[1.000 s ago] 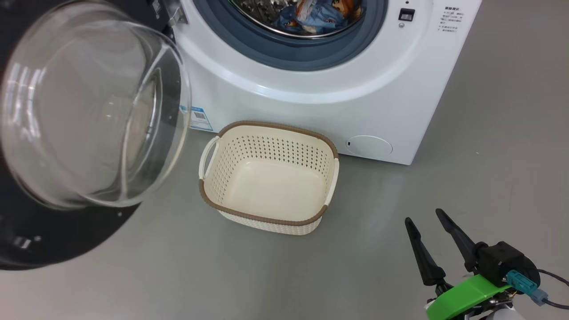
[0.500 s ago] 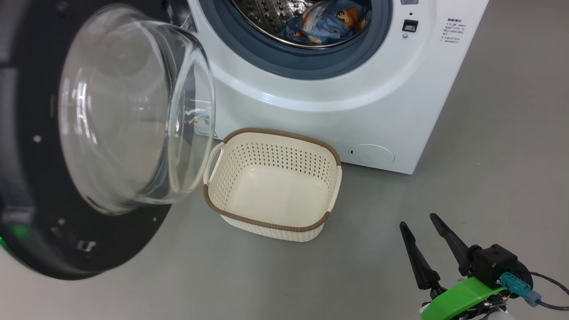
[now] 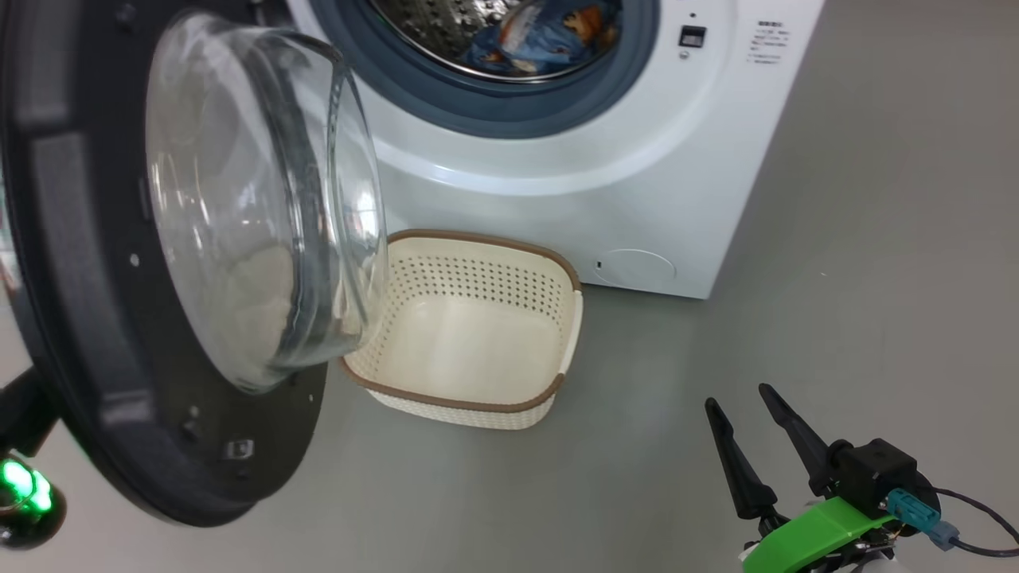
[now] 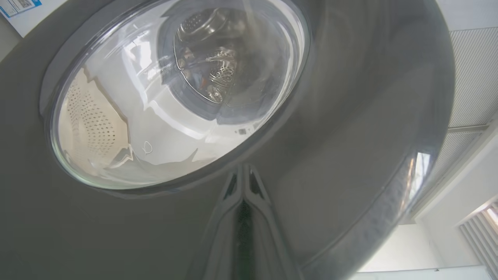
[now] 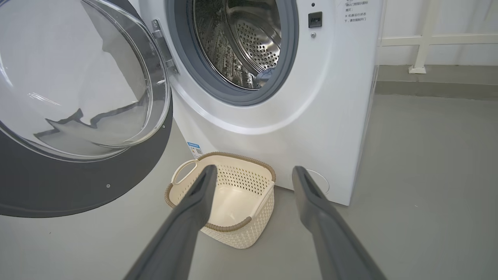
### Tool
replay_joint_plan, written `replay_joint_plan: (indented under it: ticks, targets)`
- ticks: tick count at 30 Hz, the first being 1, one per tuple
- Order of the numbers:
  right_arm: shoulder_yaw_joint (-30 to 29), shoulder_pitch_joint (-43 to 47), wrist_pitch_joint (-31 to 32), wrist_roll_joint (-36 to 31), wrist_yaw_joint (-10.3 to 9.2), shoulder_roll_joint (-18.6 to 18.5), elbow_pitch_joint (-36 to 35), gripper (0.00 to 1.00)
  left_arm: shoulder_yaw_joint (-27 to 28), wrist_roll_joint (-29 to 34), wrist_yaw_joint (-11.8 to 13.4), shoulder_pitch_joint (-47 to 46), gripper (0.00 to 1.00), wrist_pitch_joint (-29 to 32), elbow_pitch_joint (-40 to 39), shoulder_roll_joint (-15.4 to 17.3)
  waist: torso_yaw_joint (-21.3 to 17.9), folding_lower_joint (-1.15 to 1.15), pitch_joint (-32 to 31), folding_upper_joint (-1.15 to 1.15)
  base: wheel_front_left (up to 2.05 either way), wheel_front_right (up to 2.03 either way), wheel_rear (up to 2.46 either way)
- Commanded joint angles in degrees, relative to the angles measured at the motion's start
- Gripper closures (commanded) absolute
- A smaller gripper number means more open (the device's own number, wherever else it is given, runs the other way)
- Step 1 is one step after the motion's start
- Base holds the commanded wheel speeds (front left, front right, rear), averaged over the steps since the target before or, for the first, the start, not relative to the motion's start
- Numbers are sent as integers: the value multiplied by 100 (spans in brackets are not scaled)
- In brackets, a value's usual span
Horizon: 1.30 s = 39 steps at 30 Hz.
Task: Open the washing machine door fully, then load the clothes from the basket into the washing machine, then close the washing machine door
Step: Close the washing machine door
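Note:
The white washing machine (image 3: 557,207) stands at the top with its drum mouth uncovered. The clothes (image 3: 541,36) lie inside the drum, blue with orange figures. The black washing machine door (image 3: 72,318) hangs part-way swung on the left, and its glass bowl overlaps the left end of the basket (image 3: 478,237), which is empty. In the left wrist view my left gripper (image 4: 243,182) is shut with its tips against the door's outer face (image 4: 350,136), just below the window. My right gripper (image 3: 739,398) hangs open and empty over the floor at the lower right, apart from the basket (image 5: 233,155).
Grey floor (image 3: 876,239) spreads wide to the right of the machine. Part of my left arm with a green light (image 3: 20,485) shows behind the door's lower edge. A white railing post (image 5: 422,39) stands along the far wall.
The door has swung toward the machine, and its bowl now covers the basket's left handle. The head camera shifted too. The right gripper stays open in much the same place.

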Motion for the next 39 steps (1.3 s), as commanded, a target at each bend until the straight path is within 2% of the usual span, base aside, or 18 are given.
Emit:
replay_joint_plan:
  ticks: [1, 8, 19, 30, 39]
  targets:
    - [99, -209, -69, 34, 9, 35, -142, 0, 35, -86, 26, -69, 100, 190, -360, 159, -153, 0, 87, 0, 0, 0, 0]
    - [47, -242, -70, 43, 9, 153, -154, 0, -246, -184, 275, -168, 100, 400, -915, -20, -473, 0, 130, 0, 0, 0, 0]
    - [5, -259, -71, 51, 9, 281, -157, 0, -470, -128, 406, -276, 100, 288, -1269, -328, -1052, 0, 85, 0, 0, 0, 0]
    - [-25, -250, -71, 79, 9, 348, -156, 0, -451, 162, 85, -628, 100, -267, -1015, -553, -1670, 0, 112, 0, 0, 0, 0]
    - [-74, -212, -71, 62, 9, 370, -175, 0, -341, 398, -191, -876, 100, -656, -642, -547, -2056, 0, 135, 0, 0, 0, 0]
